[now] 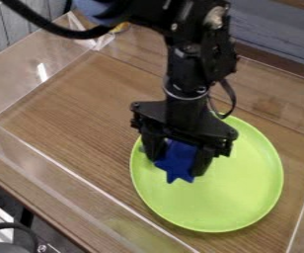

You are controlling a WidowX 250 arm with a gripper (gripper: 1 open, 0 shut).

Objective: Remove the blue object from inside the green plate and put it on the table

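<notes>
Above wood-grain table and green plate, gripper clamped around blue object, long axis roughly vertical.

Hand gripping blue object above green plate

No text, label, brand, number or sign can be read anywhere in this view.

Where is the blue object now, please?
The blue object is between the fingers of the hand, over the left part of the green plate, right of centre in the camera view.
</notes>
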